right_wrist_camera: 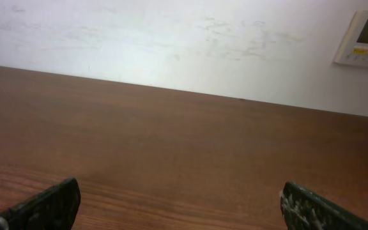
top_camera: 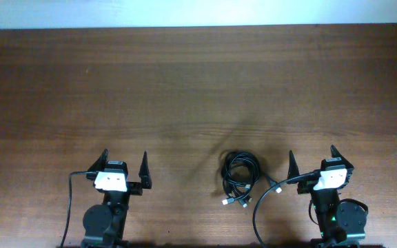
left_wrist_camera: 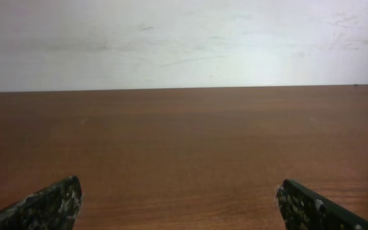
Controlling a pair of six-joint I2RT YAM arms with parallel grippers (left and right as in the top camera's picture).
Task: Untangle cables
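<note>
The cables (top_camera: 240, 176) lie as one bundle of thin black loops on the wooden table, near the front edge between the two arms, with small silver plug ends (top_camera: 234, 202) pointing toward the front. My right gripper (top_camera: 313, 160) stands open a short way to the right of the bundle, apart from it. My left gripper (top_camera: 123, 160) stands open well to the left. Both wrist views show only bare wood between widely spread fingers (left_wrist_camera: 56, 204) (right_wrist_camera: 50, 206); the cables are out of those views.
The brown wooden table (top_camera: 185, 89) stretches back to a white wall (left_wrist_camera: 184, 38). A thicker black arm cable (top_camera: 264, 207) curves beside the right arm base, close to the bundle's plugs. A white wall panel (right_wrist_camera: 366, 38) shows in the right wrist view.
</note>
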